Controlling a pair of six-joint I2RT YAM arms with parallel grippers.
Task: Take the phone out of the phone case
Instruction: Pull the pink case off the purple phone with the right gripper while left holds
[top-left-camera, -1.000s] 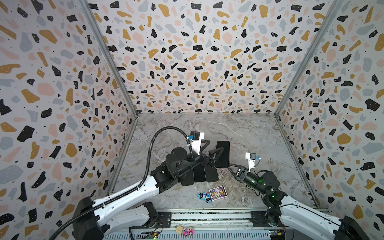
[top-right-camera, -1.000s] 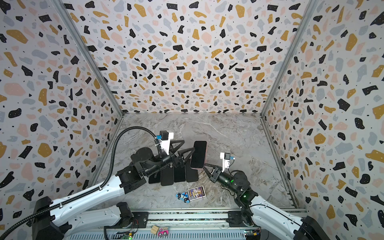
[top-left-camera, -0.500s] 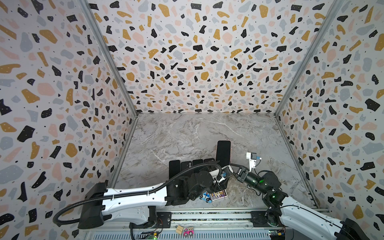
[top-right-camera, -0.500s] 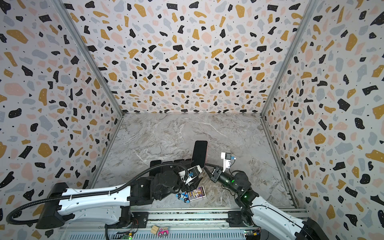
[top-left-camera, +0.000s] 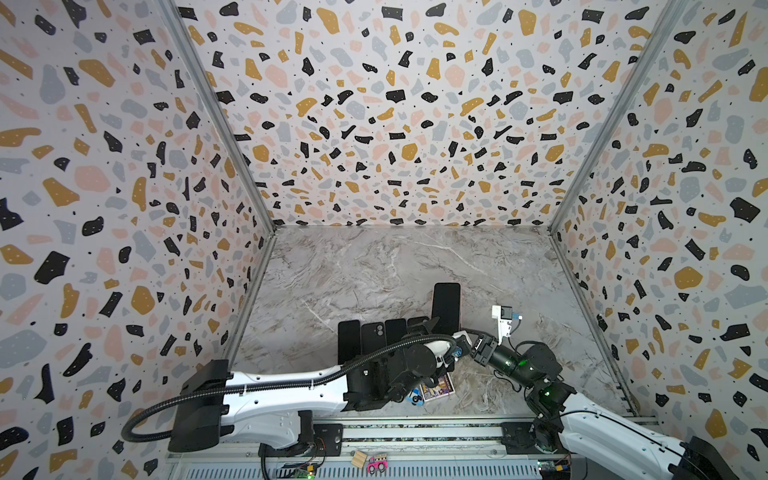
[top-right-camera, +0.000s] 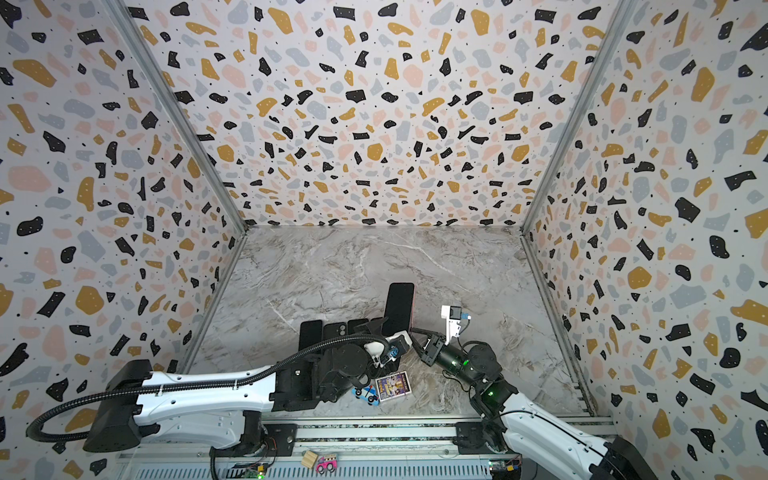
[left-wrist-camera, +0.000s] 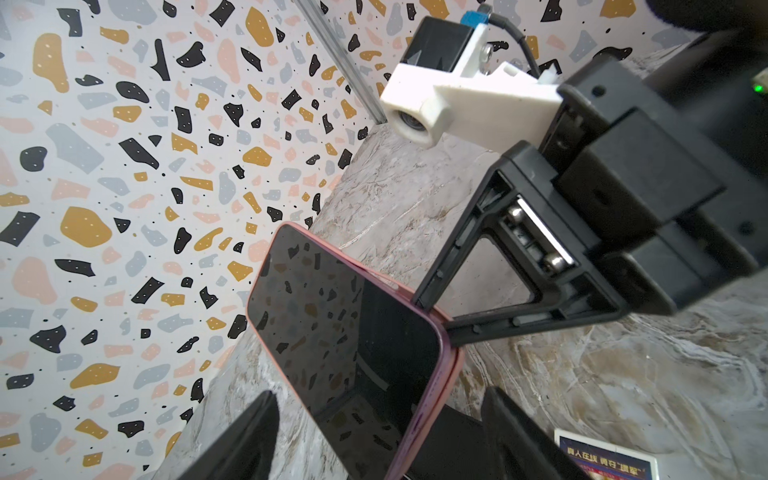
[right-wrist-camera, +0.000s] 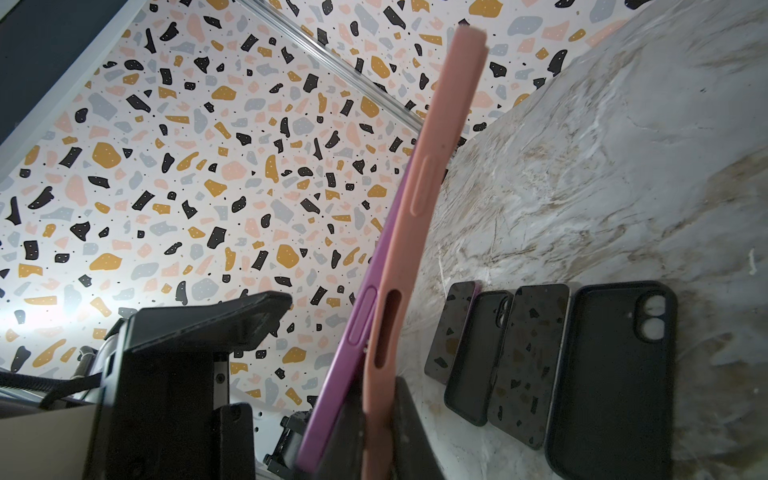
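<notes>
Dark-glass, purple-edged phone (top-left-camera: 446, 305) stands upright in its matte pink silicone case (right-wrist-camera: 405, 257). My right gripper (left-wrist-camera: 434, 318) is clamped on the case's lower corner. Since a second ago my left arm has dropped low. My left gripper (left-wrist-camera: 379, 397) now straddles the phone's lower end, jaws apart, holding nothing. Veined grey marble tabletop (top-left-camera: 374, 270); terrazzo-patterned walls (top-left-camera: 374, 124).

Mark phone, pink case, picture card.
phone (right-wrist-camera: 340, 374): right wrist view, purple side edge.
pink case (right-wrist-camera: 432, 145): right wrist view, side wall.
picture card (top-right-camera: 393, 385): in a top view, printed face.
</notes>
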